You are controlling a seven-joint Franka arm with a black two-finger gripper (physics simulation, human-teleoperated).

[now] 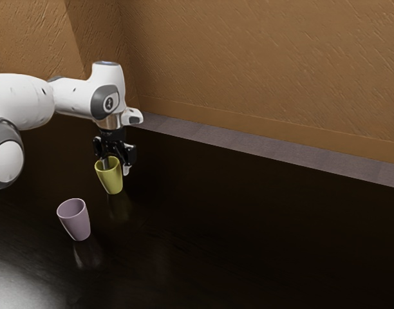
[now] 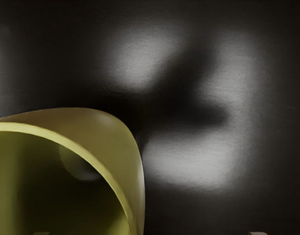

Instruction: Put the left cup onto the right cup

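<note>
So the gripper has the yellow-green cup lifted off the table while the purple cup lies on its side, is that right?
Not quite: the purple cup stands upright on the table, mouth up, as the exterior view shows. The gripper is open at the rim of the yellow-green cup, which also stands on the table.

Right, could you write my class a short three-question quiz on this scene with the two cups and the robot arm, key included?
1. True or false: the purple cup lies on its side.
2. Which cup are the jaws shut on? A) the green cup B) the purple cup C) neither
3. Fill in: the purple cup stands on the dark ____.

Key: 1 false, it stands upright, mouth up. 2 C, the jaws are open. 3 table.
</note>
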